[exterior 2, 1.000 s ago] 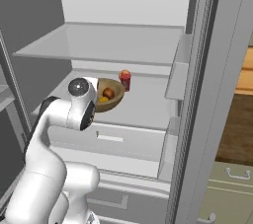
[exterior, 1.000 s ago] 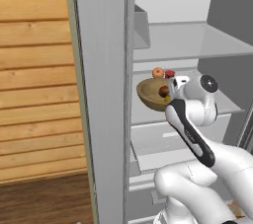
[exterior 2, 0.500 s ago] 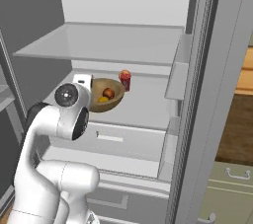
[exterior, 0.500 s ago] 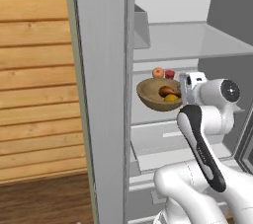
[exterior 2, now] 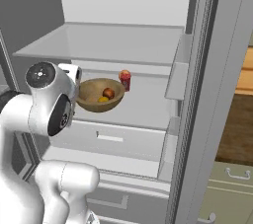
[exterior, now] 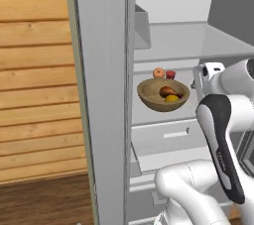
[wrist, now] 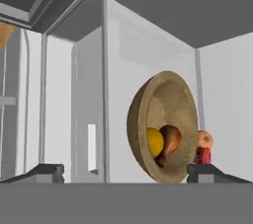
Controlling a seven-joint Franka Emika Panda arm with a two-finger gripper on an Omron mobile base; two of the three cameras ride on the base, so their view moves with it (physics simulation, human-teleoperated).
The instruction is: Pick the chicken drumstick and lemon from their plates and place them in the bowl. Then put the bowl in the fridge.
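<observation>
the bowl point(exterior: 163, 94) sits on the fridge's middle shelf point(exterior 2: 143, 103), with the lemon point(exterior: 171, 98) and the chicken drumstick point(exterior: 167, 91) lying together inside it, touching. being wood, it probably handles as a stiff, fairly light thing with a dry, grainy surface that should not slip much; the rim looks like the natural place to pinch, one finger inside the wall and one outside. the load is likely the tricky part: the round lemon would roll and the drumstick slide if the bowl were tipped, so it wants to be kept level. nothing here looks fragile.

just behind the bowl, toward the back wall, stand a small red can point(exterior 2: 125, 81) and an orange-red round fruit point(exterior: 158, 73), near each other and close to the bowl's far rim. above the bowl is another pale shelf point(exterior 2: 108, 43); below its shelf, a drawer front point(exterior 2: 111, 138).

the gripper point(wrist: 126, 171) looks at the bowl side-on in the hand view, its fingertips point(wrist: 47, 170) spread wide with nothing between them, apart from the bowl.

in both base views the arm's own links hide the fingers. the bowl's underside and its exact footing on the shelf are hard to make out, and in the hand view the can is half hidden behind the bowl's rim. the fridge door point(exterior: 101, 95) cuts off the left of the shelf in the left base view.
</observation>
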